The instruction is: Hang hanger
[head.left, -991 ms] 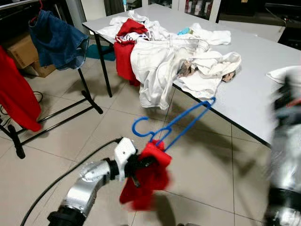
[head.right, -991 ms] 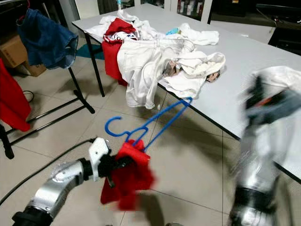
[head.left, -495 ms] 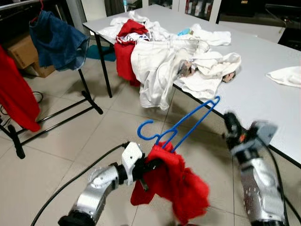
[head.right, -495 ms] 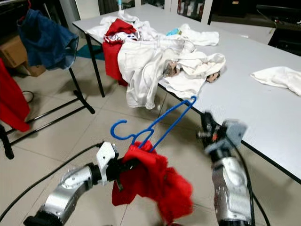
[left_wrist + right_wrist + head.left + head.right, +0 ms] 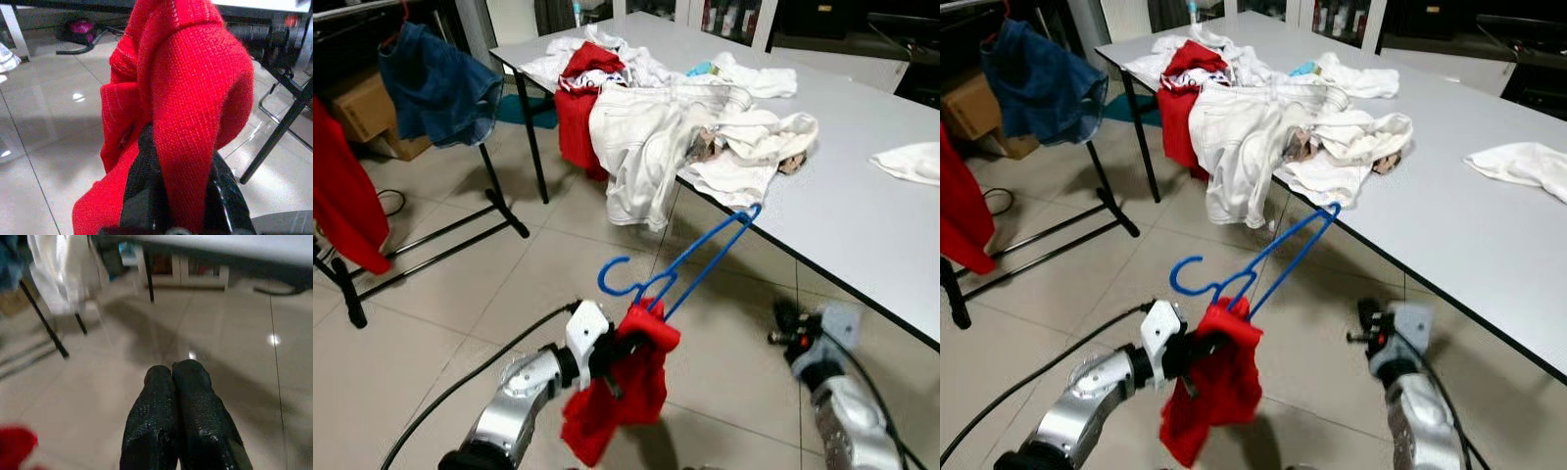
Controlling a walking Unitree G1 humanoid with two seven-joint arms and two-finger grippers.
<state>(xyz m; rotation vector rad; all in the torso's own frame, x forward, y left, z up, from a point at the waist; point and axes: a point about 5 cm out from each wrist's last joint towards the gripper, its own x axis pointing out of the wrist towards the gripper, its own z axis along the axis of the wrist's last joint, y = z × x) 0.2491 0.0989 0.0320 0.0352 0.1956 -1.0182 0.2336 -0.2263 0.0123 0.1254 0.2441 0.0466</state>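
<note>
Nearest to me, low in the frame, the left gripper [image 5: 612,354] is pinching a red garment [image 5: 617,397] together with the cloth-covered arm of the blue hanger [image 5: 680,262]. In the left wrist view the knit cloth is folding right over its black fingers [image 5: 142,196], so the fingers are closed on cloth and hanger together. The garment is hanging limp below the gripper, bunched on one side and not spread over the hanger's shoulders. The hanger itself is sitting at lower centre, its hook curling towards the left and its long arm pointing up and right towards the table edge.

At lower right the right gripper [image 5: 781,327] is hovering over the floor tiles, holding nothing, its two fingers [image 5: 168,416] pressed together.

To hang it well, I would judge that the robot needs to keep the hook free of cloth and turned open side down, carry it to the rack with the grip firm, and let the hook settle over the bar before releasing. The sagging cloth could slide off if the hanger tips.

Farther back, the drying rack [image 5: 499,201] at the left is carrying a blue denim garment [image 5: 440,88] and a red cloth [image 5: 347,201]. A cardboard box [image 5: 357,108] is standing behind it; what is in it I cannot tell. At the top, the grey table [image 5: 862,206] is holding a heap of white clothes [image 5: 666,127], with a separate white cloth [image 5: 906,162] at the far right.
</note>
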